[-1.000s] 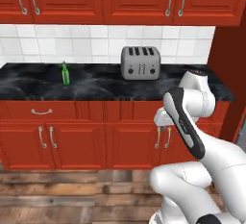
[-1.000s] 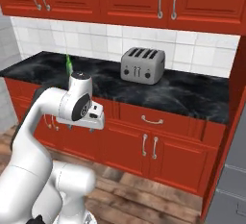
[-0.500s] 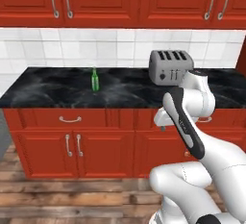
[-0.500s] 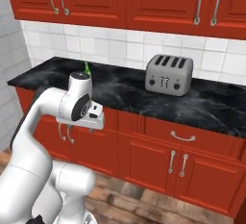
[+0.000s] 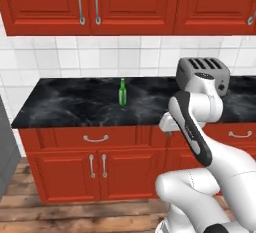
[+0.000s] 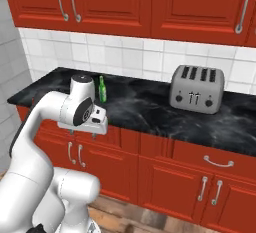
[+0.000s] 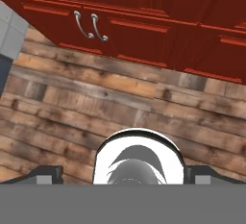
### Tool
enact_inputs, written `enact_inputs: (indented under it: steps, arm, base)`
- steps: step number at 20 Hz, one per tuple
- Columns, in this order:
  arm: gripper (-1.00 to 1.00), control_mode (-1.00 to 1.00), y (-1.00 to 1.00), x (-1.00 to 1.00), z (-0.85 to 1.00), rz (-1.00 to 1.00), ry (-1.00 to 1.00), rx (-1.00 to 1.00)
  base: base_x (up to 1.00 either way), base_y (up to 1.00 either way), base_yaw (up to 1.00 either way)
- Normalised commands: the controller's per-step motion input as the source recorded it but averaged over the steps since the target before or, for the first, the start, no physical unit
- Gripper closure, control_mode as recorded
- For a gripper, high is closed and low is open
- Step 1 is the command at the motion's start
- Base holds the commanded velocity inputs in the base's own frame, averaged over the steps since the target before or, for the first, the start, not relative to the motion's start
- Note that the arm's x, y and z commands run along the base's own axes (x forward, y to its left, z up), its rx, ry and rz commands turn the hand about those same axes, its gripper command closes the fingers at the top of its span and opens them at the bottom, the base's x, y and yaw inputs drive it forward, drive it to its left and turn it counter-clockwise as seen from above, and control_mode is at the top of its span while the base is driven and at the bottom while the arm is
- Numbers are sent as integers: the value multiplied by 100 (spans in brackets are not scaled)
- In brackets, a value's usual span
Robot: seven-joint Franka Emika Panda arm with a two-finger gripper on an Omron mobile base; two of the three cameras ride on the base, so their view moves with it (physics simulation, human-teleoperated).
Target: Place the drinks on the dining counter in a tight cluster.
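The green bottle (image 5: 122,92) is seen standing upright on the black tabletop (image 5: 75,104) under the red wall cabinets (image 5: 100,2), its long axis vertical and its neck pointing straight up, well apart from the toaster (image 6: 196,89) which stands further to the right on the same tabletop. The arm is folded in front of the red drawers (image 5: 95,138), and its hand is pointed down at the wooden floor (image 7: 96,107). Only the two dark tips are shown at the bottom corners of the hand view, and whether the jaws are wide or narrow cannot be told.
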Motion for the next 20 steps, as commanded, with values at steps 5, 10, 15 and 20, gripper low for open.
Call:
enact_inputs:
  steps: [5, 10, 15, 20]
  arm:
    - [-100, 100, 0, 0, 0, 0, 0, 0]
    - [-100, 100, 0, 0, 0, 0, 0, 0]
    - [-100, 100, 0, 0, 0, 0, 0, 0]
    - [-100, 100, 0, 0, 0, 0, 0, 0]
  base:
    - [69, 50, -20]
    - [67, 50, -23]
    - [61, 56, -20]
    - [58, 50, -16]
